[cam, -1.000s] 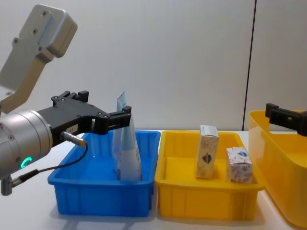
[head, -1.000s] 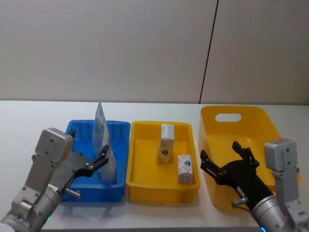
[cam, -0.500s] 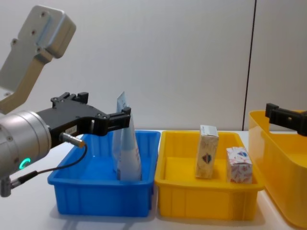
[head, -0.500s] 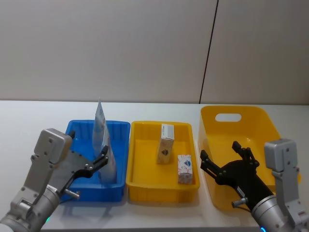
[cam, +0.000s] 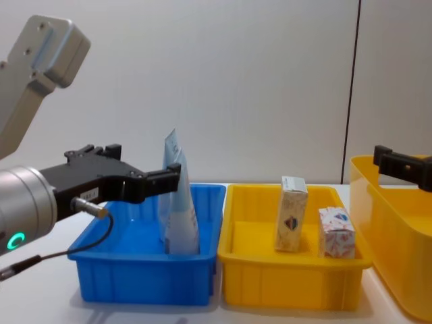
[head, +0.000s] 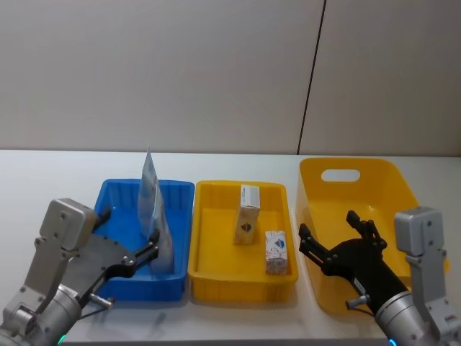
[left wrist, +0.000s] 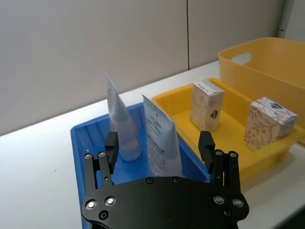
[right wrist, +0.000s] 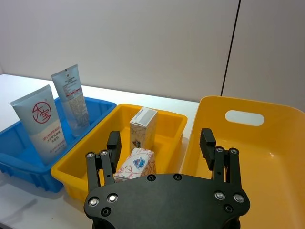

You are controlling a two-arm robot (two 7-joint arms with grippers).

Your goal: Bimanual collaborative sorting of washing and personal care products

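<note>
Two light-blue squeeze tubes stand upright in the blue bin [head: 115, 198]: a far tube [head: 148, 189] and a near tube [head: 163, 249]. In the left wrist view the far tube [left wrist: 121, 129] and near tube [left wrist: 159, 143] stand just beyond my left gripper [left wrist: 159, 143], which is open and holds nothing. That left gripper [head: 148, 249] sits at the bin's near side, beside the near tube. A tall cream carton [head: 248, 214] and a shorter patterned box [head: 276, 251] stand in the middle yellow bin [head: 216, 277]. My right gripper [head: 331, 232] hangs open over the big yellow basket [head: 389, 184].
The three containers stand side by side on a white table [head: 43, 180], with a grey wall behind. The basket's handle slot [head: 340, 174] faces the wall. Bare tabletop lies to the left of the blue bin and behind the bins.
My left arm has moved only slightly and is still beside the tubes, still open. The tubes, boxes and right arm have not moved.
</note>
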